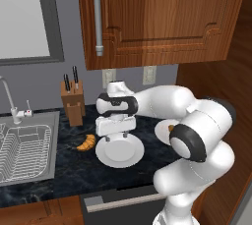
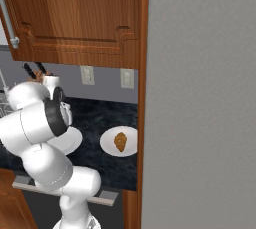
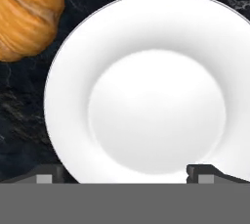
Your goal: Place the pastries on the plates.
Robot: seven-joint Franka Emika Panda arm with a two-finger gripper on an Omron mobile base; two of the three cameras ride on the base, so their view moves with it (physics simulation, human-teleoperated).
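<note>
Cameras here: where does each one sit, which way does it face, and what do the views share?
Left base view: behind the arm on its left, looking forward and down at the counter, sink and knife block; the arm and open hand show above the empty plate.
Right base view: behind on its right, facing the second plate holding the oval croissant; arm at left.
Hand view: looks straight down past the fingertips.
Shared: left and hand views both show the empty plate and curved croissant.

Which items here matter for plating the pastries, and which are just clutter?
Job:
- curved croissant, on the counter
- empty plate, under the open gripper
- oval croissant, already on the far plate

Lying about:
- knife block
- sink
- dish rack
</note>
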